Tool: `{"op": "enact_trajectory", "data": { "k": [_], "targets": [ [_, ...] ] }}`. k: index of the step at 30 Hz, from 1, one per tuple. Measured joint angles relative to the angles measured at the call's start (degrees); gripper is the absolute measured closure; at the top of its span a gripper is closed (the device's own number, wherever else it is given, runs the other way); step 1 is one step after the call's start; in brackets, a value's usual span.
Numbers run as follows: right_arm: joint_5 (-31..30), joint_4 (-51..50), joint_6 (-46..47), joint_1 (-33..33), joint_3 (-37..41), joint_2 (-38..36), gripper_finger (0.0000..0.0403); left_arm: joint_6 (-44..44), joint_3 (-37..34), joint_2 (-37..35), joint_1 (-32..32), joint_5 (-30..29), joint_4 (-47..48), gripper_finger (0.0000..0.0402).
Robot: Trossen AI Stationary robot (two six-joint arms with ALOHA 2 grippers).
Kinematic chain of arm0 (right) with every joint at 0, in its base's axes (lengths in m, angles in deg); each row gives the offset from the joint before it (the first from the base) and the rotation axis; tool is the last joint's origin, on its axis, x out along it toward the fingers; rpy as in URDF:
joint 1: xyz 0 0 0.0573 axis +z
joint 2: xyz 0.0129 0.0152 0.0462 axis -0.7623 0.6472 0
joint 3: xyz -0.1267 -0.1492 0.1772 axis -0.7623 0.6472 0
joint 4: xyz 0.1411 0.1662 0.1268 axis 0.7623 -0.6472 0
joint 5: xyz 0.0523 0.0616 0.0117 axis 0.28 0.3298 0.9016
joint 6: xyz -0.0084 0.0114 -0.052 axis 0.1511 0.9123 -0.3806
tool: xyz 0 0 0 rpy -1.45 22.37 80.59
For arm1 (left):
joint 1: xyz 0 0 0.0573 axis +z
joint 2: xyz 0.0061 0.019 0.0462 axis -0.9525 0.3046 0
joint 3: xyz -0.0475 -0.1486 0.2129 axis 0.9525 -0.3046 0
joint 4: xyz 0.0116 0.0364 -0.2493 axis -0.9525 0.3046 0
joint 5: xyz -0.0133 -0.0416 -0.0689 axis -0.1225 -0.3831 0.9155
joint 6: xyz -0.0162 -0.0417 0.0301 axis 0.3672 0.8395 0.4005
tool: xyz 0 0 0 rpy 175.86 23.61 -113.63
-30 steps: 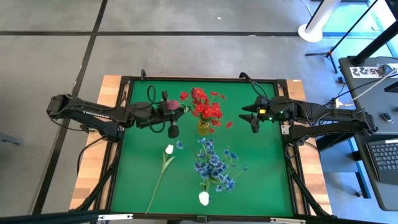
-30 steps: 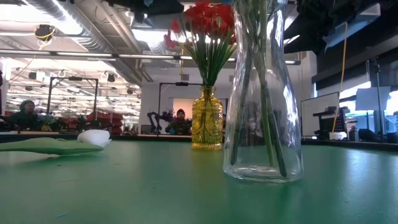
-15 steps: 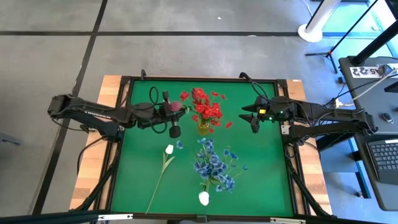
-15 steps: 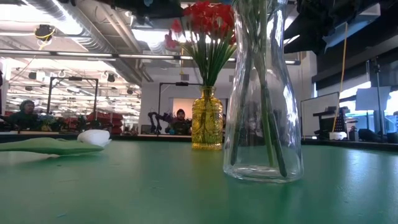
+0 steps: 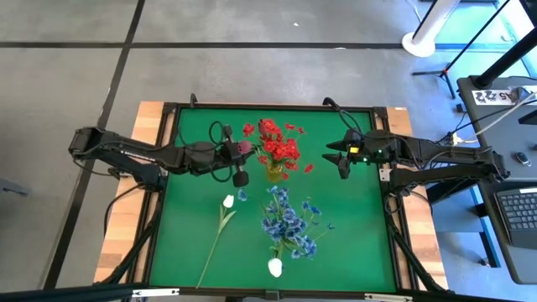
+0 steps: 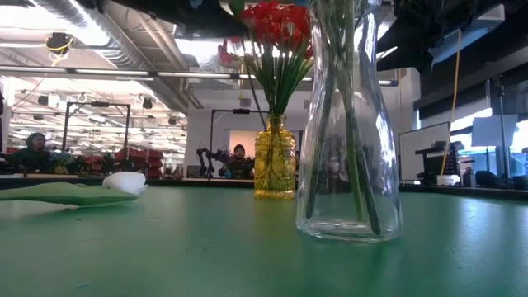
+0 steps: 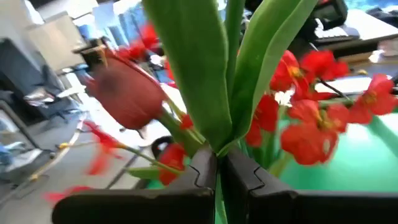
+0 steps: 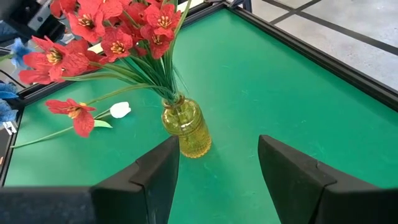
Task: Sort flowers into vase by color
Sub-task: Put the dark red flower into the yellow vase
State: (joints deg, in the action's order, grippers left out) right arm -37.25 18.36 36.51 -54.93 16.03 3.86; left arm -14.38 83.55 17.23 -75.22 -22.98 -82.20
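Note:
My left gripper (image 5: 228, 156) is shut on the stem of a dark pink bud flower (image 5: 243, 148), just left of the red sprays (image 5: 277, 147) that stand in the yellow vase (image 5: 275, 173). In the left wrist view two green leaves rise above the shut fingers. Blue sprays (image 5: 288, 220) stand in the clear vase (image 6: 351, 124). One white tulip lies flat on the green mat. My right gripper (image 5: 339, 159) hovers open to the right of the yellow vase (image 8: 185, 129). My left gripper pinches the bud flower's green stem between its two fingers, right where the leaves branch off (image 7: 219, 149). It comes from the table's left side. The flower is lifted clear of the table; its bud (image 5: 243, 148) sits beside the red sprays. The stem below the fingers is hidden.
The green mat (image 5: 352, 235) has a raised black frame around it. The two vases stand close together at mid-table, the clear one nearer. One red spray (image 8: 78, 115) droops low over the mat. The mat's right part holds nothing; people sit in the room beyond (image 6: 239, 157).
My left gripper has moved down a little, carrying the dark pink bud with it. The bud now sits next to the red sprays. The right arm has kept still.

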Motion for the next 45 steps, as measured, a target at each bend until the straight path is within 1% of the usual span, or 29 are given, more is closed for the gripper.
{"op": "enact_trajectory", "data": {
  "k": [3,7,11,14,22,29,38,45],
  "targets": [
    [0.0,-0.1,0.0,0.0,0.0,0.0,0.0185,-0.4,0.0,-2.2,-0.6,-1.0,0.5,0.0401],
    [0.0,-0.4,-0.1,0.0,0.0,0.0,0.0185,0.9,0.0,-4.8,-1.8,-0.5,1.0,0.0401],
    [0.0,-0.3,-0.2,0.0,0.0,0.0,0.0185,2.2,0.0,-6.0,-2.9,3.0,0.7,0.0401],
    [0.0,-0.3,-0.2,0.0,0.0,0.0,0.0185,3.1,0.0,-6.1,-3.3,4.3,0.7,0.0401],
    [0.0,-0.2,-0.2,0.0,0.0,0.0,0.0185,3.9,0.0,-5.7,-2.2,4.3,1.1,0.0401],
    [0.1,-0.2,-0.2,0.0,0.0,0.0,0.0185,3.0,0.0,-5.7,-1.1,1.9,1.7,0.0401],
    [0.1,-0.2,-1.2,0.0,0.0,0.0,0.0185,3.1,0.0,-5.7,-1.0,2.2,1.8,0.0401],
    [0.1,-0.2,-1.2,0.0,0.0,0.0,0.0185,3.5,0.0,-3.9,-1.0,2.5,-0.9,0.0401]
  ]
}}
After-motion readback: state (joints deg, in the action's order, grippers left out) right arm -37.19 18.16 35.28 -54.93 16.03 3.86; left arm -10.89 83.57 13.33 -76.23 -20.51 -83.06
